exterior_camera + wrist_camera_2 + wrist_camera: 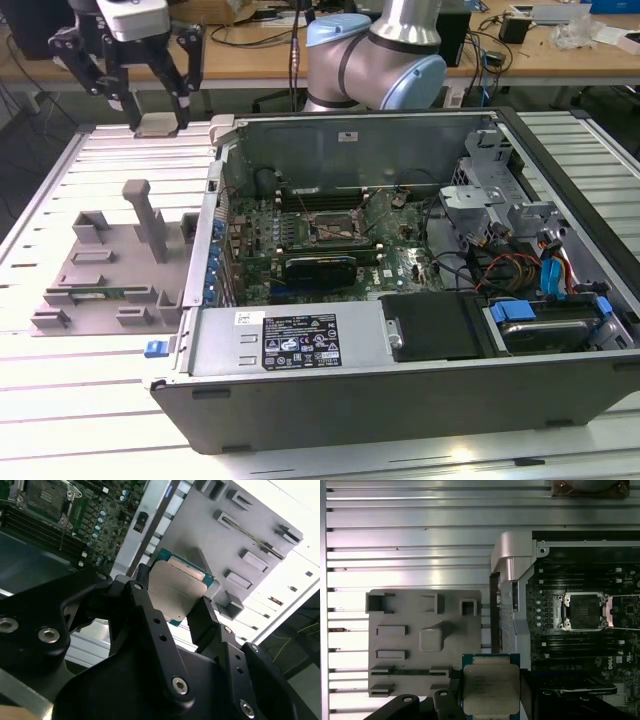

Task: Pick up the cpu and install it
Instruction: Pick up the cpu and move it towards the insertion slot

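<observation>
Ribbed metal table (80, 400) runs under my pincer (157, 112), which is clenched on the cpu (490, 687) by its edges, aloft over the tray's (455, 645) edge beside the case (400, 400). I judge the carry wants the chip kept level and squared to the socket (582, 611). I can't make out the chip's notches, its underside or the socket pins.

A pale ribbed metal table (60, 420) stands before wooden desks (560, 60).
</observation>
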You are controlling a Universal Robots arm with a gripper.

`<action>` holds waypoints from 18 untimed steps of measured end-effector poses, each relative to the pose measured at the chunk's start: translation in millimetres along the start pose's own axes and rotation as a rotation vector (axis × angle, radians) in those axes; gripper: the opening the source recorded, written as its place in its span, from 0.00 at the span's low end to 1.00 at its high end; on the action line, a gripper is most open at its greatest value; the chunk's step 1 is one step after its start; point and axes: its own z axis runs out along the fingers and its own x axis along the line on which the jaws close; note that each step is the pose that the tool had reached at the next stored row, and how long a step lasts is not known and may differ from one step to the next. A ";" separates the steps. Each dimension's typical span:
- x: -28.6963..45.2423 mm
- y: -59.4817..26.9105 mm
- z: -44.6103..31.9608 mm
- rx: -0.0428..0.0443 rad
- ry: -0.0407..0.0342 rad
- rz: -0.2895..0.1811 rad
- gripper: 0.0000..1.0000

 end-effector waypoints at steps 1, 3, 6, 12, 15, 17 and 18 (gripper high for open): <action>-4.0 0.1 0.1 0.0000 0.0001 0.000 0.55; -9.5 0.2 0.2 0.0000 0.0001 0.000 0.55; -18.5 0.5 0.5 -0.0001 0.0000 0.000 0.55; -37.0 0.9 1.0 0.0000 0.0001 0.000 0.55; -48.9 1.2 1.3 -0.0001 0.0000 0.000 0.55; -55.3 1.4 1.4 0.0000 0.0001 0.000 0.55; -59.5 1.5 1.6 -0.0001 0.0000 0.000 0.55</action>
